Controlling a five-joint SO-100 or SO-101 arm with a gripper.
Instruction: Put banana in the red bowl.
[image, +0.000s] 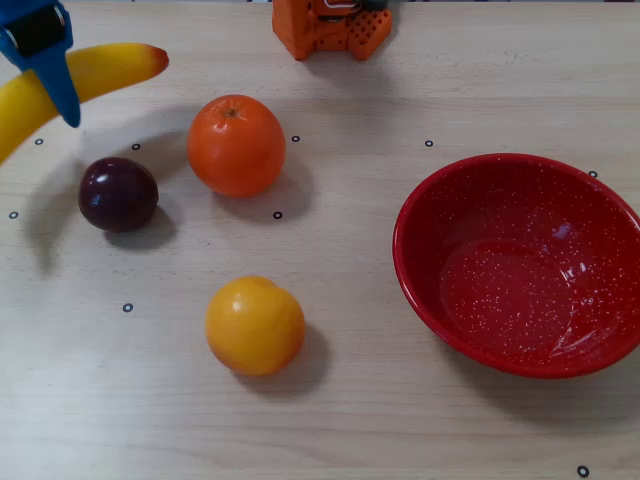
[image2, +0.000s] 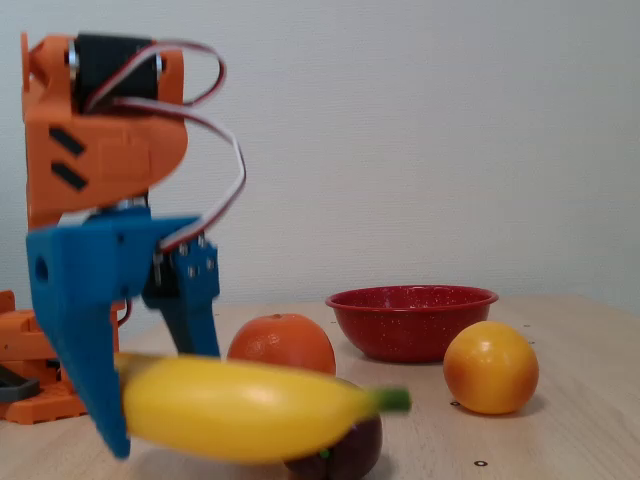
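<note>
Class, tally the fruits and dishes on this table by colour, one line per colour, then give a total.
Yellow: 1, the banana, held in the tool
Orange: 1
Yellow-orange: 1
Dark purple: 1
Red: 1, the red bowl
Total: 5

Overhead view looks straight down; fixed view sits low at table (image2: 560, 400) level, sideways.

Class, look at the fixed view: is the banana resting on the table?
No. The banana hangs clear of the table, clamped between the blue fingers.

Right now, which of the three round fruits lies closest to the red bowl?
The yellow-orange fruit: it sits nearest the red bowl in the overhead view. The orange and the dark plum lie farther left.
</note>
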